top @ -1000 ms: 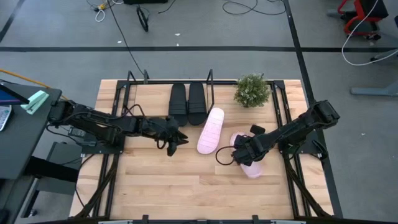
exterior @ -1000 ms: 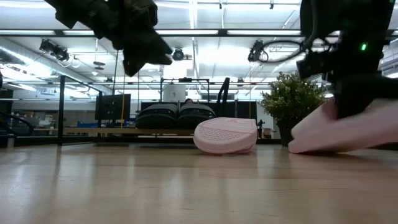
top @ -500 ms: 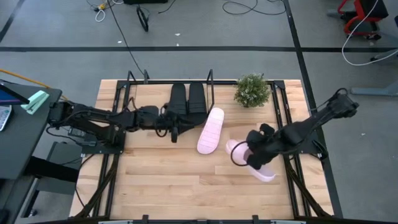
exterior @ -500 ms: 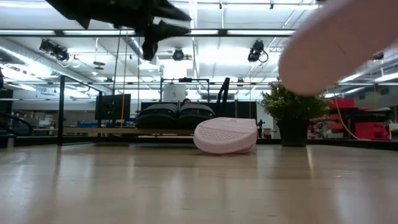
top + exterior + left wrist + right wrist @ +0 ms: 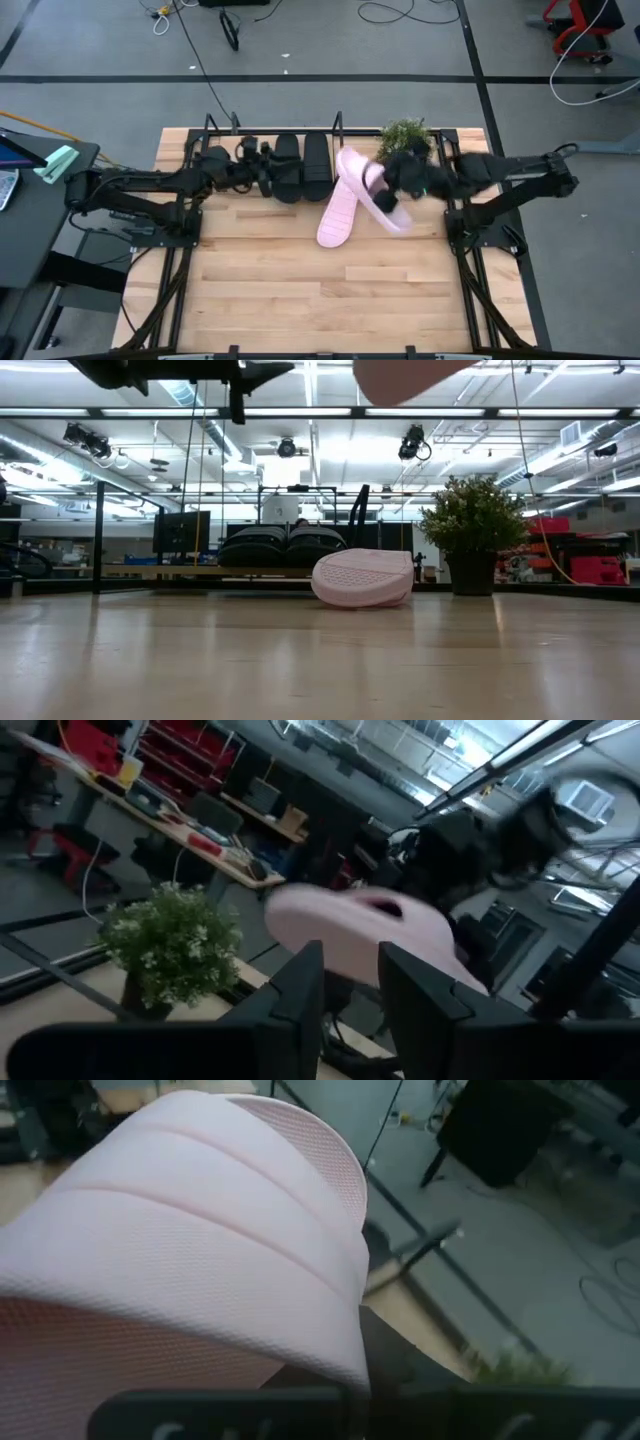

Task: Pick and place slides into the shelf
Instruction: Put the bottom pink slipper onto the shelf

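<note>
Two black slides [image 5: 300,165] lie side by side on the shelf [image 5: 338,124] at the far edge; the low view shows them [image 5: 285,545] there too. One pale pink slide [image 5: 335,218] rests sole-up on the table, its end facing the low view [image 5: 362,578]. My right gripper [image 5: 393,182] is shut on the second pink slide [image 5: 368,188], held up in the air just right of the black pair. My left gripper [image 5: 257,160] hovers open and empty beside the black slides' left side; its fingers [image 5: 300,990] show a gap. My right gripper comes level from the table's right side and holds the pink slide about halfway along its length, by the strap [image 5: 200,1230]. The slide itself fills much of the wrist view. It hangs lifted clear and tilted, partly over the other pink slide.
A small green potted plant [image 5: 405,138] stands at the far edge right behind the held slide. Black arm frames run along both table sides [image 5: 180,270]. Bare wooden table [image 5: 320,300] stretches across the near half.
My right gripper lifted the pink slide off the table near the right side, then carried it up and toward the far edge, to beside the black slides. My left gripper rose and drew back toward the far edge, ending beside the black slides.
</note>
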You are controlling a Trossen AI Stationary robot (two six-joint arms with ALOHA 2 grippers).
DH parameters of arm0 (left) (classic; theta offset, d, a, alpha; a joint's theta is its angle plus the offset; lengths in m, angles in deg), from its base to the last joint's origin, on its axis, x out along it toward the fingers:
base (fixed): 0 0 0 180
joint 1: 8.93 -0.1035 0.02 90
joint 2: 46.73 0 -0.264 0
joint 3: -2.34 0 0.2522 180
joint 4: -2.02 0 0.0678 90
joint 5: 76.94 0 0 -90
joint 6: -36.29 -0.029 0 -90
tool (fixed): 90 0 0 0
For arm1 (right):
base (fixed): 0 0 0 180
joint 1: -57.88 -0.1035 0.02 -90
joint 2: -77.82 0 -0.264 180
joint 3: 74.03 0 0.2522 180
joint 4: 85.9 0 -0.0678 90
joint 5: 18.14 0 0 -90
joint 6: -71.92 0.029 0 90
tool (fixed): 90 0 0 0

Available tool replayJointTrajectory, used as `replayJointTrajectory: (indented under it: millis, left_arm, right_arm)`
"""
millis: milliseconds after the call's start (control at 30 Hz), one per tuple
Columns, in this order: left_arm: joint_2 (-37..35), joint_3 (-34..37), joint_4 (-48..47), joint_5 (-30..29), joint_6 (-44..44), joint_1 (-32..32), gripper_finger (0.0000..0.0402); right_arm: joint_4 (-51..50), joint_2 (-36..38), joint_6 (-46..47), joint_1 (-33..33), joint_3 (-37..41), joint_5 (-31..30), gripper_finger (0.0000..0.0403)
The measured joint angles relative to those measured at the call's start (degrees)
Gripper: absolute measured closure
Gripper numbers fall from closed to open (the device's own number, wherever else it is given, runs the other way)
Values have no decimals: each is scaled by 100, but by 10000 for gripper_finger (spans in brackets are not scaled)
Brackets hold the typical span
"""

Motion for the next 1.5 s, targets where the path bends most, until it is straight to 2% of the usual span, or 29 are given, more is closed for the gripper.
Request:
replayJointTrajectory:
  millis: [233, 367, 533, 733, 933, 1067, 1167, 1367, 1500]
  left_arm:
    - [-824, 2, -1170, -13, -156, -141, 299]
    - [-1369, 1, -1662, -145, -270, -137, 299]
    - [-1971, 0, -2396, -332, -465, -137, 299]
    - [-2319, 0, -3248, -263, -725, -111, 299]
    - [-2346, 0, -3341, 267, -1788, 88, 298]
    - [-2345, -10, -3353, 270, -2769, 281, 294]
    - [-2333, -242, -3681, -34, -3555, 391, 290]
    - [-2166, -1195, -5107, -1292, -5341, 544, 277]
    - [-1768, -1898, -6038, -1590, -6092, 544, 259]
  right_arm:
    - [1113, -414, -1230, 1305, -490, 1020, 394]
    - [1299, -811, -1623, 1802, -714, 1437, 394]
    - [1295, -1604, -1700, 2105, -1245, 1590, 394]
    - [1335, -2984, -1577, 2125, -2742, 1872, 394]
    - [1106, -4406, -1573, 2320, -4542, 2330, 394]
    - [658, -5101, -1479, 2551, -5397, 2536, 394]
    - [648, -5188, -1233, 2724, -5235, 2810, 394]
    - [549, -5302, -932, 2853, -5187, 2970, 394]
    - [824, -5319, -700, 2830, -5194, 2994, 394]
